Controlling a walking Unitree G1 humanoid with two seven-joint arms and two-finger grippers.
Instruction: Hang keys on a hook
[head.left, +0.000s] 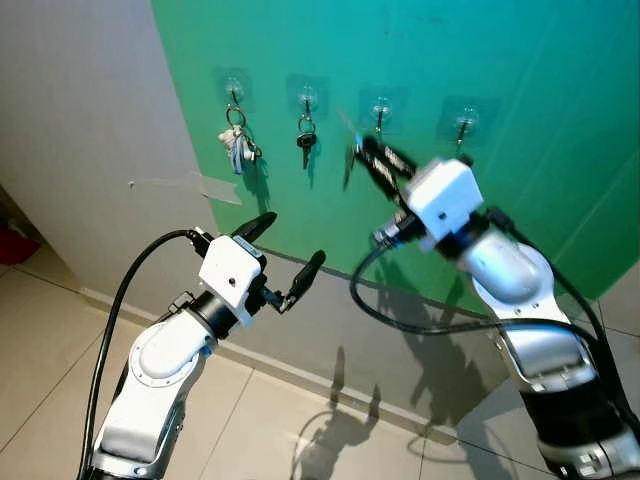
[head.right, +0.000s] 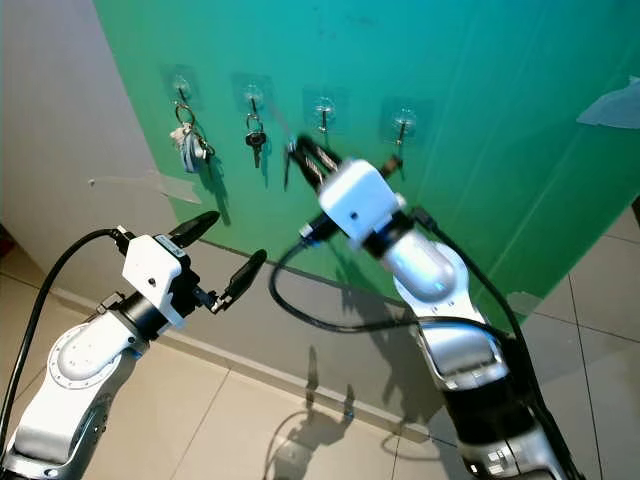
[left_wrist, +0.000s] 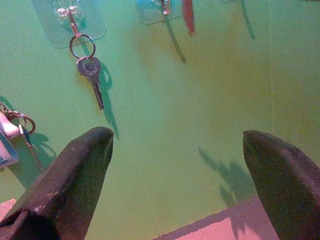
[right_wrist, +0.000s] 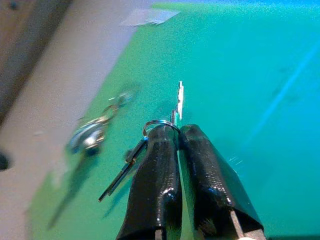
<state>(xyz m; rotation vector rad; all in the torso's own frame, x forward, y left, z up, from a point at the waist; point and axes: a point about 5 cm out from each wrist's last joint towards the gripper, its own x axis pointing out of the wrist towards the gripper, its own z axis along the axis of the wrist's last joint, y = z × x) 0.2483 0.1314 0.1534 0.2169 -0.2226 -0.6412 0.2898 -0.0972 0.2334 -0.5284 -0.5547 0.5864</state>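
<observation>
Your right gripper (right_wrist: 172, 132) is pinching the keys (right_wrist: 150, 142) between closed fingers, raising them near the third hook (head.left: 381, 112) on the green wall (head.left: 540, 90); your left gripper (head.left: 285, 255) is hovering lower left, fingers apart

Indoor home-type spot, likely hallway or entry: plain grey wall (head.left: 80, 120) with skirting, glossy beige floor tiles (head.left: 270, 420). Green sheet (head.left: 520, 70) stuck on wall carries a row of clear adhesive hooks (head.left: 307, 96), two with hanging keys (head.left: 306, 140). Tape scraps (head.left: 200, 186) on wall.
</observation>
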